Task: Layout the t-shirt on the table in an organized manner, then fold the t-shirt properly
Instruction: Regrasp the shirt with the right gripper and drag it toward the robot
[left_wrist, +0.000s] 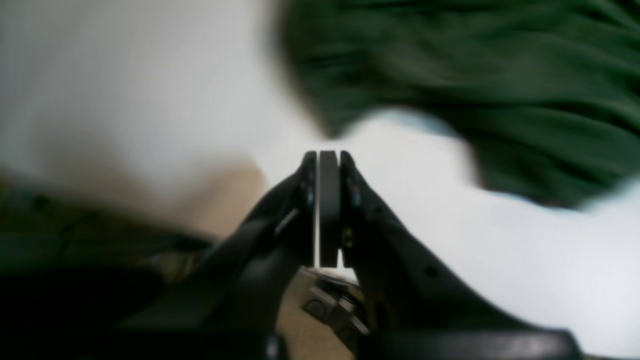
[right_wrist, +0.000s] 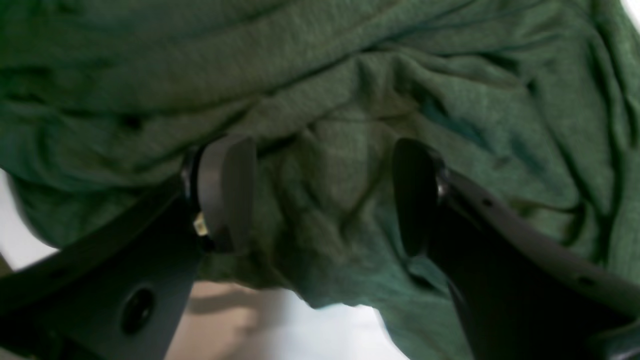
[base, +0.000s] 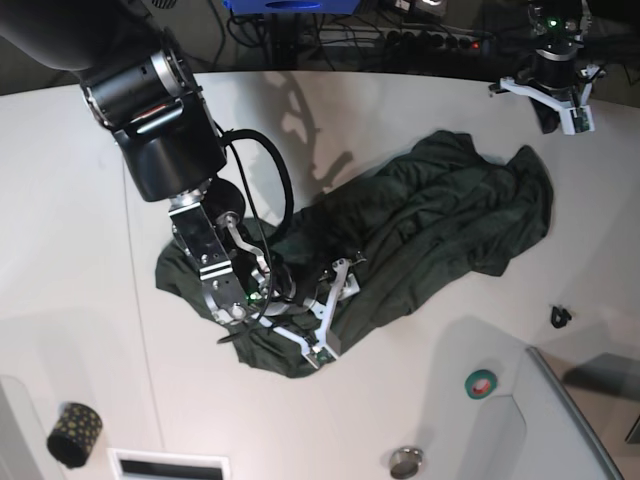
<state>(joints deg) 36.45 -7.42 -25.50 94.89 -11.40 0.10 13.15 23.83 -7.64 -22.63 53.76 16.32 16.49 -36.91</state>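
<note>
The t-shirt lies bunched and heavily creased across the middle of the table, stretching diagonally from the near-left toward the far-right, with no sleeve or hem laid flat. The right gripper is lowered onto the near-left end of the heap; in its wrist view the two pads stand wide apart with wrinkled green fabric between and beyond them, not pinched, so the jaws are open and hold nothing. The left gripper is raised at the far-right corner of the table, clear of the garment; its jaws are fully closed on themselves with no cloth between them, and the shirt's edge shows blurred ahead of it, apart from the fingertips. Judged from this layout, the spreading step has barely begun. Risks: closing the right jaws over this thick fold is likely to catch several layers at once, so that lifting drags the whole bundle rather than opening it; the arm's cable hangs close above the fabric and could snag; and a pull toward the near-left could carry cloth over the table's curved edge.
</note>
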